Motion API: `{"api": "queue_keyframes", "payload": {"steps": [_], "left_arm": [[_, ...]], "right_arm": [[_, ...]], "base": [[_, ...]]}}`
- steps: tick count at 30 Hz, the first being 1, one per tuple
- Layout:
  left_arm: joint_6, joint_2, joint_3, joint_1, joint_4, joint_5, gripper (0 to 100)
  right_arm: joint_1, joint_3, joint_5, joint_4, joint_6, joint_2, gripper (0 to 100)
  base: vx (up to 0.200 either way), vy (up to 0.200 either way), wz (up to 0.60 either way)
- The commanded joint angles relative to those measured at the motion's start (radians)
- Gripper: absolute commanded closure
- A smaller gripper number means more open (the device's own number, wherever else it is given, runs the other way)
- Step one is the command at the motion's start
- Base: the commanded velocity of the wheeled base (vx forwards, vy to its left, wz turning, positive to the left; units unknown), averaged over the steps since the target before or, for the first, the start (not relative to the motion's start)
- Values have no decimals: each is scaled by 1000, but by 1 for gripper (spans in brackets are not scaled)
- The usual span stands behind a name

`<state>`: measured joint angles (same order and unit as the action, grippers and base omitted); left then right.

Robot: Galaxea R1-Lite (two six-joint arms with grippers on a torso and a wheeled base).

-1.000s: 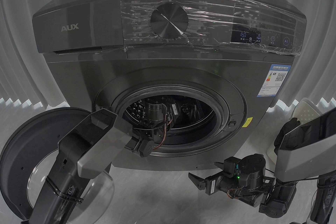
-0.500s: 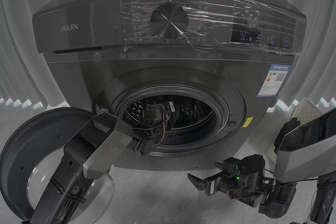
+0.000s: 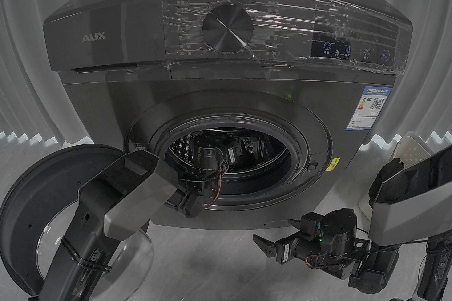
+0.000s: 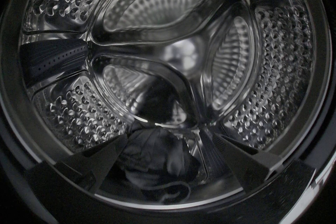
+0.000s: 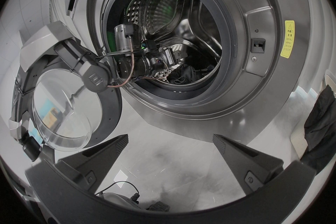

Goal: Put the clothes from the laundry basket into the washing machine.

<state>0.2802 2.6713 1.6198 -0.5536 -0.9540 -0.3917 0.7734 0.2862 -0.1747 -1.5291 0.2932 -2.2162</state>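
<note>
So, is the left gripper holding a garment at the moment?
No, the left gripper is open, and the dark garment lies loose in the drum.

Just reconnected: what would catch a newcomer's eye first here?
The washing machine stands open, the left gripper open inside its drum near a dark garment at the bottom. Then the right gripper, open, low before the machine, and dark clothes on the white basket at right.

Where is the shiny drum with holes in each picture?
Head view: drum inside the grey door ring.
Left wrist view: drum all around, dark clothes at its bottom.
Right wrist view: drum inside the ring, dark clothes in it.
Shared landmark: the dark clothes, in both wrist views.
</note>
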Motion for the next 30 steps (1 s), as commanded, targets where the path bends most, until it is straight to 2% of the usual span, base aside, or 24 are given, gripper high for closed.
{"api": "queue_keyframes", "payload": {"steps": [1,2,3,7,12,14,16,17,18,20,22,27,28,29,30], "left_arm": [[8,-195,-297,-74,-17,7,0],[8,-195,-297,-74,-17,7,0],[17,-255,-422,-126,-54,4,0],[20,-338,-592,-196,-112,4,0],[22,-416,-704,-256,-144,4,0],[22,-501,-790,-307,-201,4,0],[24,-534,-819,-322,-221,4,0],[24,-616,-883,-356,-232,2,0],[25,-631,-894,-361,-232,2,0],[54,-754,-992,-394,-227,2,0],[74,-818,-1038,-401,-226,2,0],[77,-962,-1150,-387,-229,-4,0],[79,-988,-1187,-387,-238,-27,0],[79,-988,-1187,-387,-238,-27,0],[77,-1007,-1213,-385,-241,-65,0]], "right_arm": [[-2,-12,0,0,1,6,0],[-2,-12,0,0,1,6,0],[-2,-16,0,1,0,26,0],[0,-39,1,1,0,58,0],[14,-73,1,1,-2,107,0],[30,-110,0,0,-2,161,0],[38,-116,-3,0,-2,179,0],[50,-117,-25,1,-2,220,0],[52,-116,-34,3,-2,231,0],[55,-119,-72,7,4,300,0],[53,-122,-81,15,9,346,0],[21,-163,-85,18,11,461,0],[6,-180,-83,18,11,489,0],[4,-182,-83,18,11,494,0],[-19,-196,-83,20,11,530,0]], "base": [[0,0,0],[0,0,0],[0,0,0],[0,0,0],[0,0,0],[0,0,0],[0,0,0],[0,0,0],[0,0,0],[0,0,0],[0,0,0],[0,0,0],[0,0,0],[0,0,0],[0,0,0]]}}
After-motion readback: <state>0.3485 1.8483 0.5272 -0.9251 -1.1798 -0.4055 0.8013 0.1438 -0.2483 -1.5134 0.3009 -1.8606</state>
